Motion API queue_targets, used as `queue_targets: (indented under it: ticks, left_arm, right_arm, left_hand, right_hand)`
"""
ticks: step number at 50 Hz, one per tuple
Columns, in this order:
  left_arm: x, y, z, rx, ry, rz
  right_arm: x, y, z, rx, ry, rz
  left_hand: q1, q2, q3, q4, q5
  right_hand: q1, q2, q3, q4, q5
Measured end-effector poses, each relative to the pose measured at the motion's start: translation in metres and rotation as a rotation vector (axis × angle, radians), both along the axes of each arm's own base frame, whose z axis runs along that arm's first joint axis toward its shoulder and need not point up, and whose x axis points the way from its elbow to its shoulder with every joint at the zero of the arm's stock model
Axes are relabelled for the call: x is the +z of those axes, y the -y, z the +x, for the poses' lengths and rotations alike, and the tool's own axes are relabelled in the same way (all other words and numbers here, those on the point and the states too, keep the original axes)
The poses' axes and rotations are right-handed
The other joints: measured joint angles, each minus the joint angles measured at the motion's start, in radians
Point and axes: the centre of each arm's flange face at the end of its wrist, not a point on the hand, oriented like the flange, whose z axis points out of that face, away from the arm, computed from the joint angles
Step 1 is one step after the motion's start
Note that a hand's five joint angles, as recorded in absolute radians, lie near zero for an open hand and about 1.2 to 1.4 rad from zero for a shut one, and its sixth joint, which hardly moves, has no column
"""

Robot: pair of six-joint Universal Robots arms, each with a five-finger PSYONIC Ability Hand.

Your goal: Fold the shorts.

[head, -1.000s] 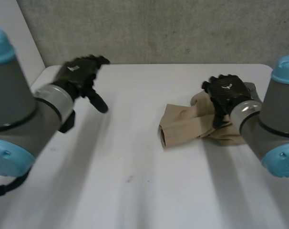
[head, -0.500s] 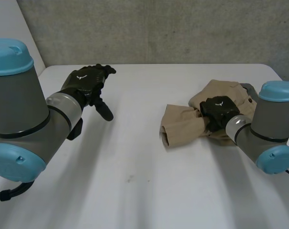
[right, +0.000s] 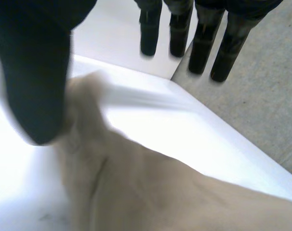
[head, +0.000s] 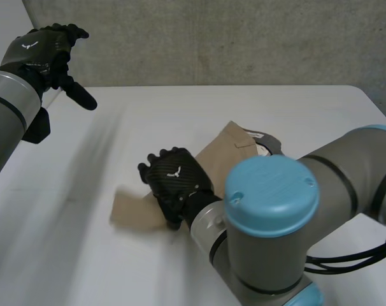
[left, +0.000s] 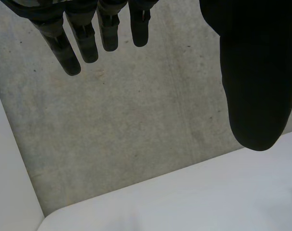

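Over the desk's far left corner, head view: left hand (head: 43, 51) is hovering high, well clear of the white desk (head: 180, 108), fingers (head: 69, 32) straight and loosely spread, thumb (head: 78, 95) pointing down, holding nothing. Concrete wall (head: 244, 38) is running behind it. Tan shorts (head: 225, 150) are lying across the desk's middle, slanting from the blurred near-left leg end up to the waistband (head: 263, 139) at the far right, with grey lining showing inside the waistband. Right hand (head: 174, 185) is moving palm-down above the leg part of the shorts, knuckles up. Right arm (head: 272, 210), light-blue cap on top, is reaching in from the near right and covering the near part of the shorts. Hands are sitting well apart. Left wrist view: left hand's fingers (left: 64, 48) are hanging straight, side by side with small gaps, thumb (left: 254, 86) standing wide off them; concrete wall and a strip of desk are lying beyond. Right wrist view: right hand's fingers (right: 204, 43) are stretching straight and close together, thumb (right: 35, 72) wide apart from them. Shorts (right: 160, 192) are lying under the palm, one blurred fold rising against the thumb. Fingers are not curling round the cloth, and fingertips are reaching past it over bare desk (right: 184, 130) near its corner.
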Motion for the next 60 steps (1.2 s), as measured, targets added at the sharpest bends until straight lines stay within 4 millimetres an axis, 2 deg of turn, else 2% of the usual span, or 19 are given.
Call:
queue_targets:
  ticks: [1,5,8,12,17,19,21,22,23,24,29,37,42,52,55,56,57,58,60]
  left_arm:
    - [0.0,0.0,0.0,0.001,0.001,0.001]
    - [-0.002,0.0,0.0,-0.001,0.004,0.01]
    - [-0.007,-0.002,-0.002,-0.007,0.011,0.027]
    - [-0.02,-0.009,-0.003,-0.017,0.031,0.075]
    - [-0.043,-0.027,-0.008,-0.051,0.073,0.18]
    - [-0.05,-0.033,-0.01,-0.065,0.086,0.21]
    - [-0.062,-0.046,-0.014,-0.091,0.111,0.265]
    - [-0.062,-0.046,-0.014,-0.091,0.111,0.265]
    - [-0.069,-0.055,-0.016,-0.108,0.126,0.296]
    - [-0.069,-0.055,-0.016,-0.108,0.126,0.296]
    - [-0.092,-0.087,-0.019,-0.16,0.168,0.373]
    - [-0.116,-0.111,-0.02,-0.2,0.199,0.42]
    - [-0.131,-0.114,-0.025,-0.22,0.216,0.442]
    - [-0.155,-0.105,-0.033,-0.216,0.236,0.469]
    - [-0.162,-0.1,-0.035,-0.201,0.243,0.472]
    - [-0.164,-0.099,-0.036,-0.194,0.248,0.474]
    - [-0.166,-0.098,-0.036,-0.191,0.249,0.473]
    - [-0.167,-0.097,-0.037,-0.187,0.252,0.472]
    - [-0.17,-0.097,-0.039,-0.182,0.255,0.469]
  right_arm:
    - [0.0,0.0,0.001,-0.006,-0.004,0.0]
    - [0.009,0.009,-0.002,-0.043,0.004,-0.018]
    - [0.028,0.036,-0.015,-0.124,0.034,-0.052]
    - [0.054,0.083,-0.048,-0.253,0.058,-0.096]
    - [0.062,0.12,-0.084,-0.337,-0.001,-0.111]
    - [0.061,0.127,-0.094,-0.353,-0.031,-0.11]
    - [0.058,0.135,-0.105,-0.367,-0.071,-0.109]
    - [0.058,0.135,-0.105,-0.367,-0.071,-0.109]
    - [0.052,0.144,-0.118,-0.379,-0.134,-0.108]
    - [0.052,0.144,-0.118,-0.379,-0.134,-0.108]
    - [0.031,0.158,-0.148,-0.351,-0.322,-0.145]
    - [0.006,0.167,-0.179,-0.277,-0.499,-0.188]
    - [-0.01,0.169,-0.194,-0.231,-0.527,-0.168]
    - [-0.037,0.172,-0.2,-0.151,-0.479,-0.092]
    - [-0.046,0.175,-0.2,-0.137,-0.468,-0.078]
    - [-0.049,0.176,-0.2,-0.135,-0.464,-0.078]
    - [-0.05,0.177,-0.2,-0.135,-0.463,-0.079]
    - [-0.052,0.178,-0.2,-0.135,-0.461,-0.08]
    - [-0.054,0.18,-0.201,-0.137,-0.458,-0.086]
  left_hand:
    - [0.0,0.0,0.0,0.0,0.0]
    - [0.0,0.0,0.0,0.0,0.0]
    - [0.0,0.0,0.0,0.0,0.0]
    - [0.0,0.0,0.0,0.0,0.0]
    - [0.0,0.0,0.0,0.0,0.0]
    - [0.0,0.0,0.0,0.0,0.0]
    - [0.0,0.0,0.0,0.0,0.0]
    - [0.0,0.0,0.0,0.0,0.0]
    - [0.0,0.0,0.0,0.0,0.0]
    - [0.0,0.0,0.0,0.0,0.0]
    - [0.0,0.0,0.0,0.0,0.0]
    - [0.0,0.0,0.0,0.0,0.0]
    - [0.003,0.001,0.0,0.0,0.0]
    - [0.088,0.073,0.062,0.073,0.05]
    - [0.138,0.127,0.116,0.121,0.099]
    - [0.251,0.234,0.223,0.221,0.198]
    - [0.251,0.234,0.223,0.221,0.198]
    - [0.392,0.35,0.338,0.349,0.324]
    - [0.44,0.414,0.398,0.407,0.381]
  right_hand:
    - [-0.056,-0.062,-0.067,-0.075,-0.068]
    - [-0.077,-0.097,-0.105,-0.099,-0.09]
    - [-0.077,-0.097,-0.105,-0.099,-0.09]
    - [-0.077,-0.097,-0.105,-0.099,-0.09]
    - [-0.077,-0.097,-0.105,-0.099,-0.09]
    - [-0.077,-0.097,-0.105,-0.099,-0.09]
    - [-0.077,-0.097,-0.105,-0.099,-0.09]
    - [-0.077,-0.097,-0.105,-0.099,-0.09]
    - [-0.077,-0.097,-0.105,-0.099,-0.09]
    - [-0.077,-0.097,-0.105,-0.099,-0.09]
    - [-0.077,-0.097,-0.105,-0.099,-0.09]
    - [-0.074,-0.094,-0.102,-0.097,-0.09]
    - [-0.074,-0.094,-0.102,-0.097,-0.09]
    - [0.02,0.029,0.029,0.019,0.009]
    - [0.192,0.214,0.214,0.203,0.18]
    - [0.305,0.365,0.36,0.331,0.303]
    - [0.399,0.481,0.459,0.449,0.417]
    - [0.436,0.524,0.515,0.505,0.471]
    - [0.5,0.619,0.607,0.599,0.556]
